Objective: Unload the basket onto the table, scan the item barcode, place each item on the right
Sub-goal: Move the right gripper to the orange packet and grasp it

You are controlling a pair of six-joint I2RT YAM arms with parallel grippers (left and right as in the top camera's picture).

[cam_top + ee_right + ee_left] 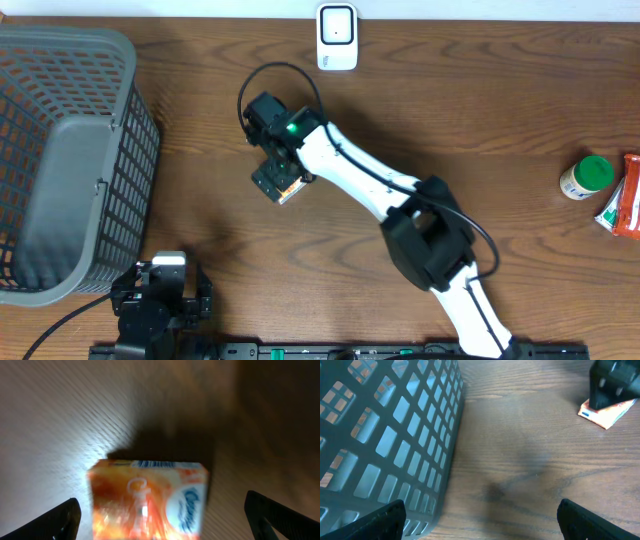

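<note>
1. Squarely beneath right pincer, jaws apart, nothing held: orange box, flat on bench.
2. Long axis undeterminable; lower part out of frame.
3. Noted left pincer apart, well off by basket.
</note>
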